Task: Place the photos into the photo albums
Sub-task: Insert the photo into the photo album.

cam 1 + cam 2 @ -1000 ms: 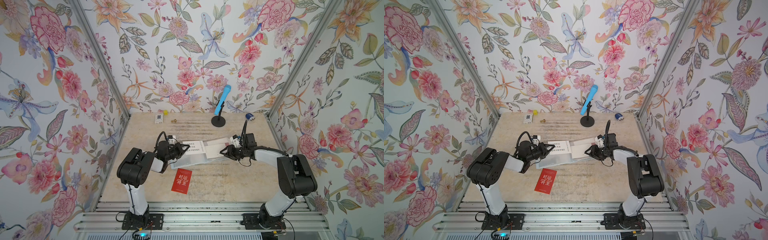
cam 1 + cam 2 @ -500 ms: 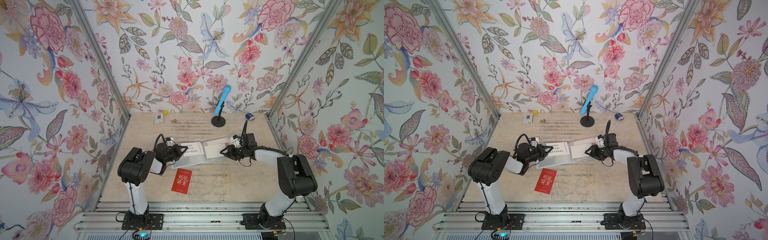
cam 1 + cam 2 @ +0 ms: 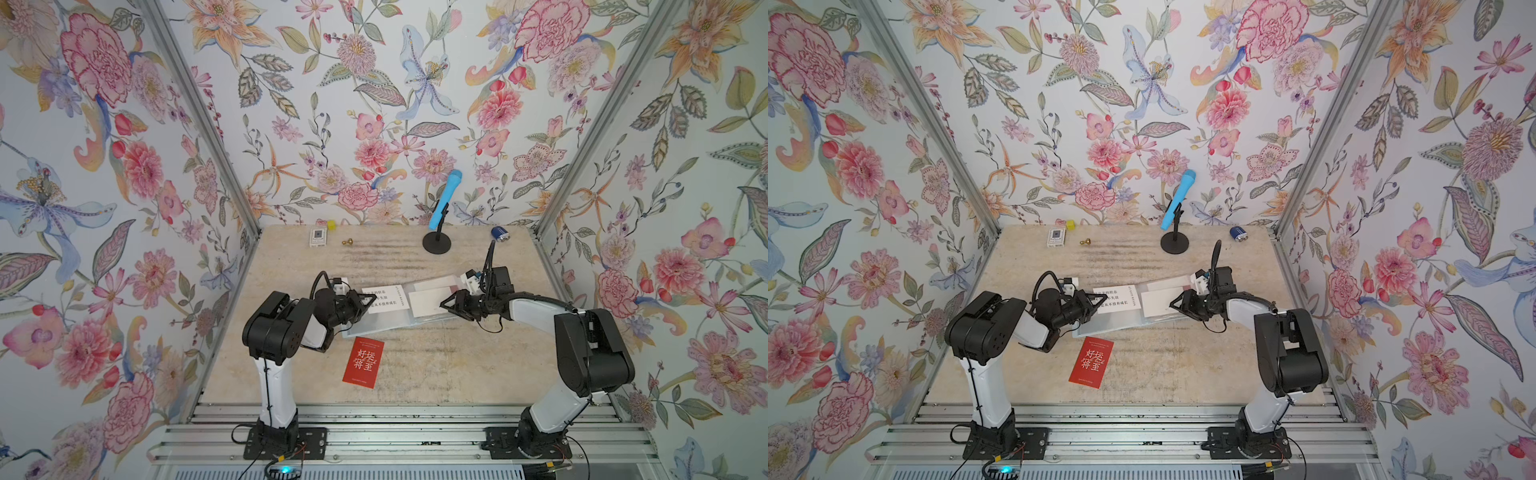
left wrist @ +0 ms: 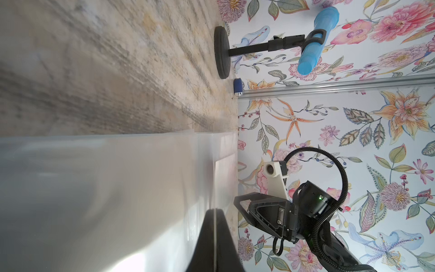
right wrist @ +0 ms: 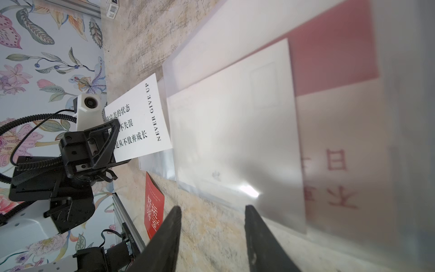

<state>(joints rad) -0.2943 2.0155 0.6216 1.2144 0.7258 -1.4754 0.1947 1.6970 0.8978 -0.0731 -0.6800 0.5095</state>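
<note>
The photo album (image 3: pixel 380 323) lies open mid-table, its clear sleeves (image 5: pixel 235 141) showing a pale card and a red card (image 5: pixel 329 58) inside. My left gripper (image 3: pixel 368 300) (image 4: pixel 215 210) is shut on the edge of a white photo (image 3: pixel 384 298) (image 5: pixel 143 117) printed with Chinese text and "NEVER GIVE UP", held over the album's left page. Whether this photo is inside a sleeve I cannot tell. A red photo (image 3: pixel 363 362) (image 3: pixel 1092 362) lies flat on the table in front of the album. My right gripper (image 3: pixel 446 302) (image 5: pixel 211 208) stands open and empty, low at the album's right page.
Along the back wall stand a blue microphone (image 3: pixel 442 208) on a black round stand (image 3: pixel 436 242), a small white box (image 3: pixel 318 237), a yellow cube (image 3: pixel 331 225), a small brass piece (image 3: pixel 348 241) and a blue cylinder (image 3: pixel 500 233). Walls close in on three sides.
The left arm's elbow has shifted very slightly. The left gripper and its white photo have moved slightly down; the right gripper and the red photo stay where they were.
</note>
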